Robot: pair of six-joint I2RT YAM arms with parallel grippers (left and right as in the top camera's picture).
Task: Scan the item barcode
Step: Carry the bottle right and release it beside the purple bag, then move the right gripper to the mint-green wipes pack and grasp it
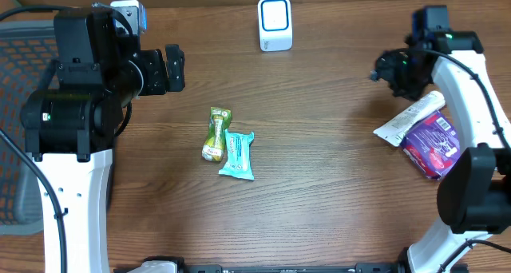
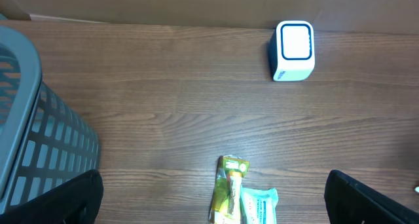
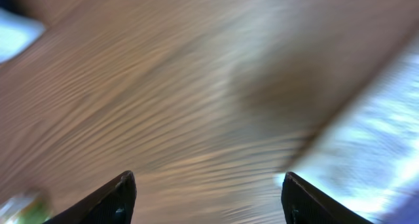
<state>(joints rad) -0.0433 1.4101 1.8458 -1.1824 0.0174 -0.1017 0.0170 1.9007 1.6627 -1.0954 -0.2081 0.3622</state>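
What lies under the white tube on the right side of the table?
A purple snack packet lies partly under the white tube, whose flat end rests on the wooden table. The packet's covered corner cannot be seen.

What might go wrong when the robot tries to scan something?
The green snack packet and the light blue snack packet lie touching, so a claw might grab both or push one away. The open right claw hangs close to the white squeezy tube and the purple shiny packet, so it may bump them.
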